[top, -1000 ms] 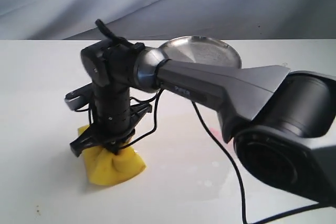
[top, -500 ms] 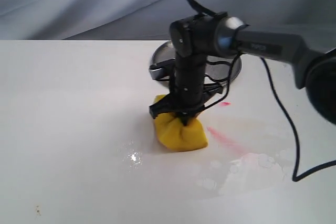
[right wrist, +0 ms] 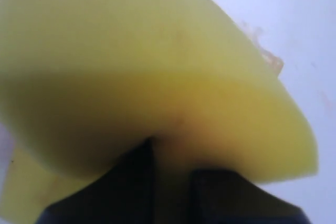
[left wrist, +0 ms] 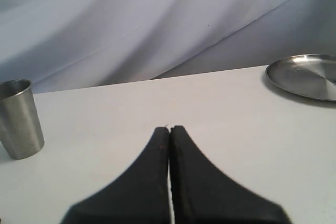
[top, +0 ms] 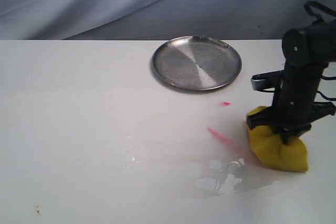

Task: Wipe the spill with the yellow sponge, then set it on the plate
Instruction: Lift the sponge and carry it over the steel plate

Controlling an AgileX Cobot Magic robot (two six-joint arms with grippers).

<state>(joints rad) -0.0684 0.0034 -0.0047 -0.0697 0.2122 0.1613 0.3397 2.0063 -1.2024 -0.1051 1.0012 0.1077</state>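
no writing, label, brand or number can be read in any view: the plate (top: 197,62) and the metal cup (left wrist: 20,118) show bare metal, the yellow sponge (top: 278,150) plain foam.

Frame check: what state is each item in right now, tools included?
yellow sponge: pinched and crumpled, pressed onto the table.
right tool: shut on the yellow sponge.
left tool: shut, holding nothing.
spill: wet patches beside the sponge, not wiped up.
plate: lying flat, empty.
metal cup: upright; inside not visible.
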